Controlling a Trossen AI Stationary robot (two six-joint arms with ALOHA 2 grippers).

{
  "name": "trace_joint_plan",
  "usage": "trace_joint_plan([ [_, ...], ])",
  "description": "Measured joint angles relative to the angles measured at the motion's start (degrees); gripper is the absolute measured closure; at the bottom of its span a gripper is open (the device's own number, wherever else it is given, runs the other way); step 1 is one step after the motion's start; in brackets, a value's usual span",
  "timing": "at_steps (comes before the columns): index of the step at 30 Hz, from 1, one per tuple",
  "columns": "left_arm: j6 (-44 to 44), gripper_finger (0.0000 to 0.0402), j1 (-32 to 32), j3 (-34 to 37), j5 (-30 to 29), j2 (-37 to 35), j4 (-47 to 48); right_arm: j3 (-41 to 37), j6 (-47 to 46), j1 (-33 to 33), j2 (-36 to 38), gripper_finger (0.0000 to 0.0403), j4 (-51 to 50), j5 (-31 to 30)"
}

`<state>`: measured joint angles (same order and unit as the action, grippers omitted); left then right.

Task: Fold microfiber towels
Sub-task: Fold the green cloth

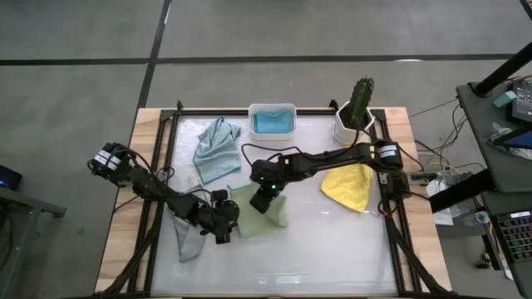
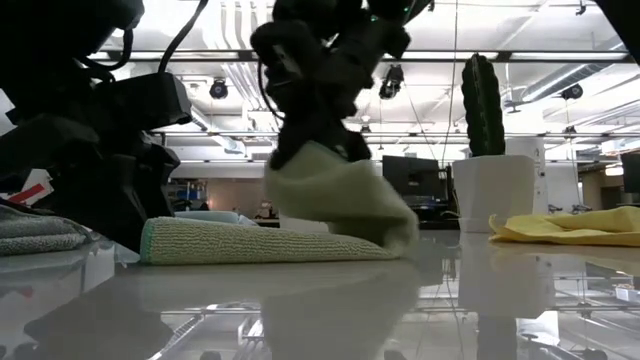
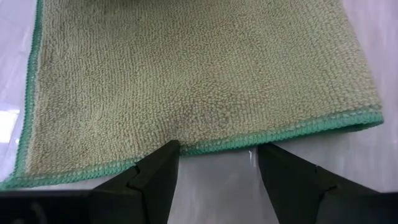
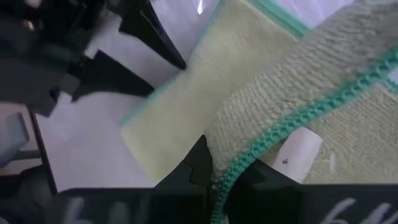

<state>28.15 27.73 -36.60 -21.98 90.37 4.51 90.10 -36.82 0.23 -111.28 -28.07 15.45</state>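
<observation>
The sage green towel lies at the table's middle, one part raised. My right gripper is shut on that raised part, which drapes down onto the flat part. My left gripper stands open at the towel's left hem, low over the table. Four more towels are in view. The pale blue-grey one lies crumpled far left and the yellow one lies at the right. The grey one is near left, and the bright blue one sits in the white tub. My right gripper pinches the towel's green-stitched hem between its two fingers, slanting down from the table's right. That part is lifted clear and hangs slack below the fingers, while the towel's other part stays flat on the table. Whether my left gripper's fingertips touch the hem, I cannot tell.
A white tub stands at the far edge. Beside it, at the far right, a cactus grows in a white pot. A black frame runs round the white tabletop. The near middle and near right of the table are bare.
</observation>
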Motion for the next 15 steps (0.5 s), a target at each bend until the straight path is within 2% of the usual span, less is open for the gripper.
trace_joint_plan([
  [10, 0.0, 0.0196, 0.0, 0.2, 0.1, 0.0, -0.5, 0.0, 0.9, 0.0, -3.8, 0.0388, 6.1, -0.5],
  [15, -0.1, 0.0196, 0.0, 0.1, 0.2, 0.0, -0.6, 0.0, 2.4, 0.0, -4.0, 0.0356, 7.6, -0.9],
])
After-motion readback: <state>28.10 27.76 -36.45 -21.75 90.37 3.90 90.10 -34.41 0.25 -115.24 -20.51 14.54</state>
